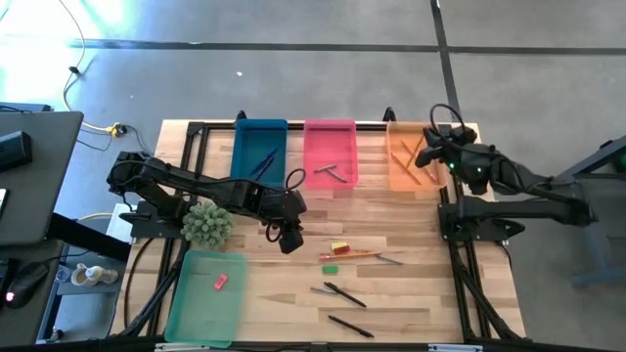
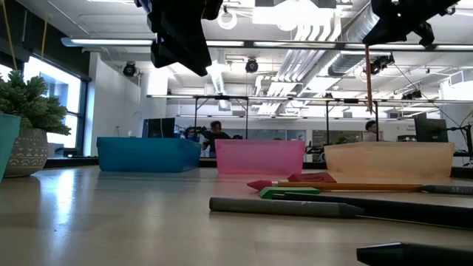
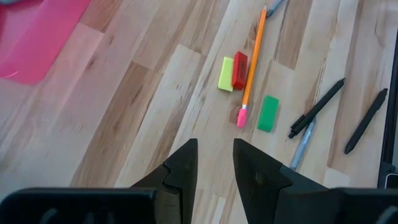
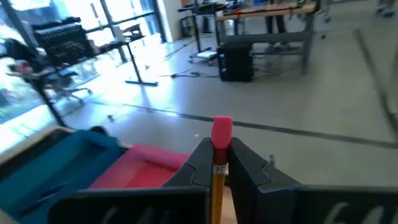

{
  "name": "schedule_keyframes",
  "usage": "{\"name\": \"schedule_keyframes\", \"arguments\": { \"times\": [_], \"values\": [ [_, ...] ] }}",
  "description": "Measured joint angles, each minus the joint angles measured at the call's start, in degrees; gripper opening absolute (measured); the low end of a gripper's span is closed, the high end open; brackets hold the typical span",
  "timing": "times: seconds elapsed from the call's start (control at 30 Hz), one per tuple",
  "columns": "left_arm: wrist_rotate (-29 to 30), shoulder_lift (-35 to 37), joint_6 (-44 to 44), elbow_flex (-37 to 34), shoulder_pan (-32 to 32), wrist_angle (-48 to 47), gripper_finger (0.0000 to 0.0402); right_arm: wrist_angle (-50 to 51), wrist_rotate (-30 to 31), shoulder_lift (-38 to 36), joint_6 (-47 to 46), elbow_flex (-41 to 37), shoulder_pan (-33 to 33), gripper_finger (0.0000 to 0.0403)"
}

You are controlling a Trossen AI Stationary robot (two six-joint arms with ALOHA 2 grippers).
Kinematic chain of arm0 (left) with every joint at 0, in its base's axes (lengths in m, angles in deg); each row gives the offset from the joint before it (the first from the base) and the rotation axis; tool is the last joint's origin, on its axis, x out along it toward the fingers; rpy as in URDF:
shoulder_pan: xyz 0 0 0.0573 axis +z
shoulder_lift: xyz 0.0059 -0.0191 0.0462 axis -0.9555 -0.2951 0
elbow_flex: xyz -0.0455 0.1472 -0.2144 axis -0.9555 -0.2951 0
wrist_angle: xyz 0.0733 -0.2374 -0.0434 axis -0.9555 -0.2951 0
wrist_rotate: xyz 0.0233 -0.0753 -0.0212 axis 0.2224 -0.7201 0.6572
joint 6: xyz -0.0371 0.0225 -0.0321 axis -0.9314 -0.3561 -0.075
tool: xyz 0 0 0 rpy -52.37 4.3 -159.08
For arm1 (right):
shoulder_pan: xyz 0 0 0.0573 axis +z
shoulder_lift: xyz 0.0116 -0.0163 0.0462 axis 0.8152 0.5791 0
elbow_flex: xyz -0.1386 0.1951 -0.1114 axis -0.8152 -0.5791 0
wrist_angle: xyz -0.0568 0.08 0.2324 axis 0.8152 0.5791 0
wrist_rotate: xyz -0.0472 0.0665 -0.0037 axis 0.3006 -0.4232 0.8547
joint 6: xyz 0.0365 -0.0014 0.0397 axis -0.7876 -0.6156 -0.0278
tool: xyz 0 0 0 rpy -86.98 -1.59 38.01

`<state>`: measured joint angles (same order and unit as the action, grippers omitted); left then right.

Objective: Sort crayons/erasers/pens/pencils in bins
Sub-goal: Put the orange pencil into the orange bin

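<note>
I see my right tool (image 4: 217,163) high above the orange bin (image 1: 411,156) at the far right of the counter (image 1: 411,293), closed on a pencil (image 4: 218,171) that hangs upright, pink eraser end up. My left tool (image 3: 214,163) hovers over the counter's middle, its fingers a little apart and holding nothing. Just beyond it lie another pencil (image 3: 254,61), a yellow eraser (image 3: 226,74), a red eraser (image 3: 239,70) and a green eraser (image 3: 268,113), close together, with black pens (image 3: 316,109) nearby.
</note>
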<state>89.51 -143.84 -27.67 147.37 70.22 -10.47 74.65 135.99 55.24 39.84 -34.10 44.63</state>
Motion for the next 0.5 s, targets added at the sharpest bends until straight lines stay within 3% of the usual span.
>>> {"name": "schedule_keyframes", "arguments": {
  "times": [0.3, 0.5],
  "values": [
    [-0.2, 0.0, 1.9, 0.0, 0.4, 0.0, 0.0090, 4.5, -5.9, 7.5, 9.4, 4.2, -12.5, 0.0009],
    [-0.2, 0.0, 1.9, 0.0, 1.1, 0.0, 0.0090, 8.6, -15.5, 14.6, 9.4, 5.2, -21.9, 0.0009]
  ]
}}
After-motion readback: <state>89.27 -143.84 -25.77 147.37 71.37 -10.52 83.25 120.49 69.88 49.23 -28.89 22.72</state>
